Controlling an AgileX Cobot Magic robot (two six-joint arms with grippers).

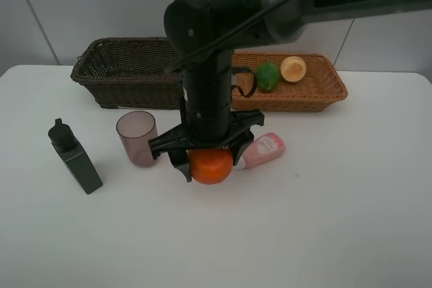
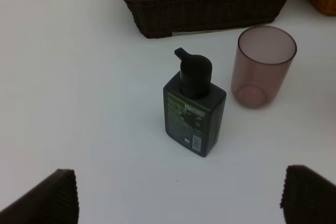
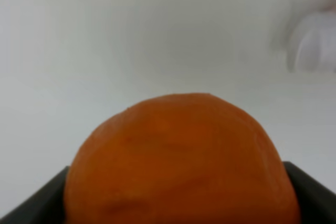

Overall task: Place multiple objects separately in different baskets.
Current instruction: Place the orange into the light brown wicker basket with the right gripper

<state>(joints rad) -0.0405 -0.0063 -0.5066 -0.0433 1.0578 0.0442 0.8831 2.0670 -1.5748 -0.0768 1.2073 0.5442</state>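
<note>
We count two wicker baskets: a deep dark brown basket [image 1: 128, 89] and a shallow tan basket [image 1: 307, 98] holding one green lime [image 1: 267, 75] and one peach-coloured fruit [image 1: 293, 68]. The right end effector [image 1: 209, 164] clamps the single round orange [image 1: 212, 169] beside one pink squeeze bottle [image 1: 264, 149]. The left end effector [image 2: 178, 198] gapes wide.

Both baskets are woven wicker, rough and ribbed: the dark brown basket [image 1: 125, 72] at upper left, the tan basket [image 1: 317, 89] at upper right. The cup [image 1: 137, 138] is translucent smooth plastic, the dark bottle [image 2: 193, 114] low-sheen plastic, and the pink bottle [image 1: 264, 150] smooth plastic. The orange [image 1: 210, 166] has dimpled, faintly shiny peel. The desk [image 1: 337, 220] is smooth, matt white.
</note>
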